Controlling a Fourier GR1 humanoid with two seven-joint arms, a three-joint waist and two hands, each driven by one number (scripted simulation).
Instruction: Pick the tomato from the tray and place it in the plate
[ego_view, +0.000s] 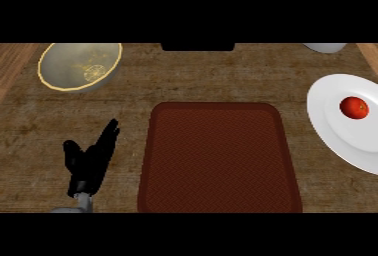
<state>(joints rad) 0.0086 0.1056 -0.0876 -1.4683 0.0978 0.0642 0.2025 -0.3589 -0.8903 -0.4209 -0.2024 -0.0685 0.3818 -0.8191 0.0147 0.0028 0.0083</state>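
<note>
Brown and mottled, the surface (221, 75) stretches across the whole view, with paler wood strips at its far left and right corners. At the middle lies a dark reddish-brown tray (219, 157) with rounded corners and a raised rim, its bed bare. Off to the right sits a white plate (336, 135), partly cut by the view's edge, and the tomato (354, 107) rests on it, red and round, toward the plate's upper part and well apart from the tray. At the far left corner stands a glass-like bowl (79, 66) with a yellowish rim. A white object (325, 47) peeks in at the top right, too cropped to tell what it is, and a black block (198, 46) sits at the top middle edge.

Just left of the tray, the left robot hand (88, 162) shows above its grey forearm, fingers straight and spread apart from the thumb, pointing up and holding nothing. It touches neither tray nor bowl. The right robot hand does not show.
</note>
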